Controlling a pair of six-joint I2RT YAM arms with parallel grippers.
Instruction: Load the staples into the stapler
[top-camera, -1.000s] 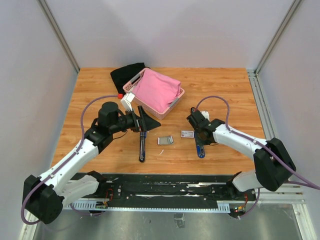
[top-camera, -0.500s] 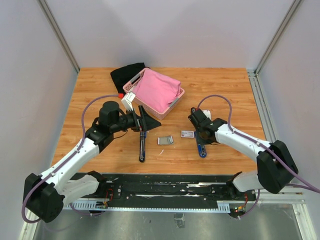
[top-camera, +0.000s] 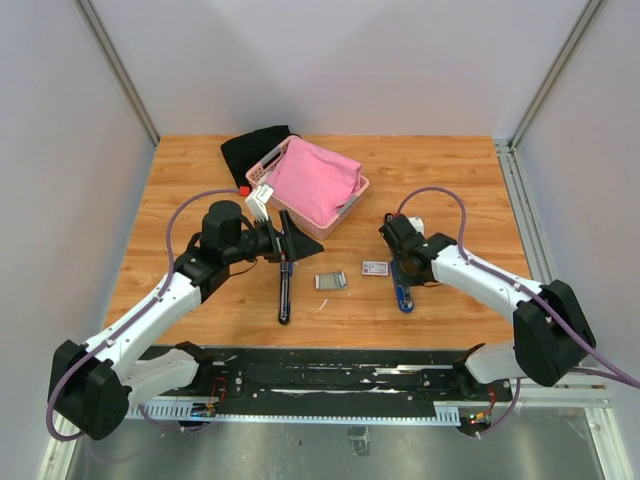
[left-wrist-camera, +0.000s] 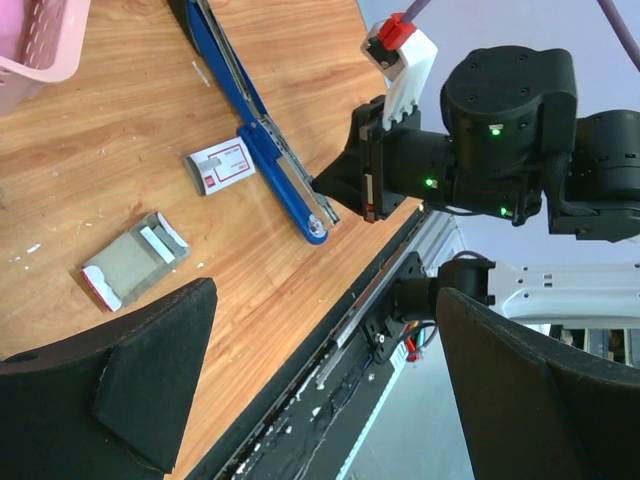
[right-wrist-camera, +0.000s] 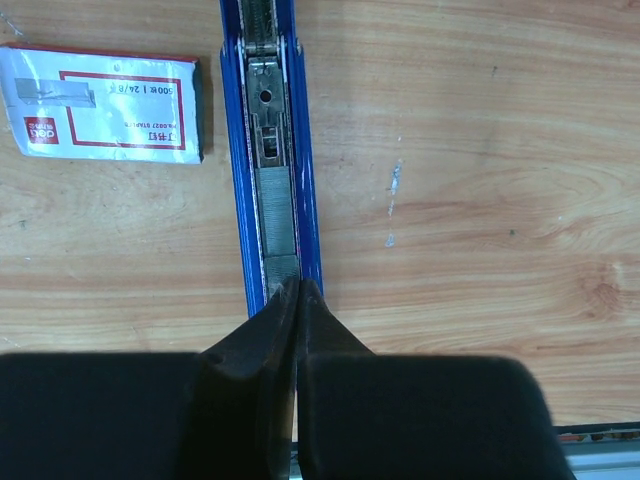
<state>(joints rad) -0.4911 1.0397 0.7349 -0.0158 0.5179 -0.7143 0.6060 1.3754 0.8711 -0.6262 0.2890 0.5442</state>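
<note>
Toward the near edge of the desk (top-camera: 450, 170), on its right half, the blue stapler (right-wrist-camera: 270, 120) is lying opened out with its channel facing up. The right claw (right-wrist-camera: 297, 292) is pressing down at the channel's near end with its two fingers shut tight together, gripping nothing. A silvery ribbed strip of staples (right-wrist-camera: 280, 220) is sitting inside the channel, its near end just at the claw's tips, so the loading itself is looking largely done. The claw is probably seating or nudging that strip along the rail.

Just left of the stapler, the white carton (right-wrist-camera: 105, 100) with red print is lying flat, close beside the blue rail. Further left, near the middle of the desk, the grey staples block (left-wrist-camera: 135, 262) is resting apart from both claws, untouched. A long black bar (top-camera: 285, 295) is lying left of that; I cannot tell what it is.

Slightly farther back, the left claw (left-wrist-camera: 325, 300) is hanging above the desk with its fingers spread wide, gripping nothing.

Toward the far edge, a pink basket (top-camera: 362, 186) is holding a pink cloth (top-camera: 312, 178), with a black cloth (top-camera: 248, 152) lying behind it.

As I judge it, what is left is settling the strip fully and closing the stapler.
</note>
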